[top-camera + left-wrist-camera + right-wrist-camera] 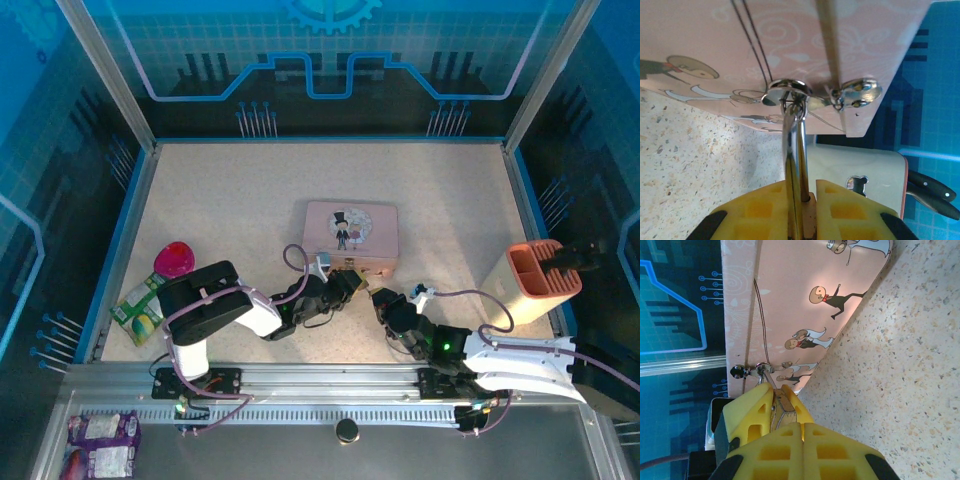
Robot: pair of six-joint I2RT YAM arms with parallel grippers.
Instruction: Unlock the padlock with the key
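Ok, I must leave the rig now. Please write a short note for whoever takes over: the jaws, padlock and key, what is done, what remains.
Left gripper: jaws shut on the padlock, which is hooked through the hasp at the near edge of the pink tin.
Right gripper: jaws shut, close beside the padlock. The key is too small to make out, so I cannot confirm it is held.
Done: padlock gripped and steadied.
Left to do: take the padlock off the hasp. The padlock is already open.
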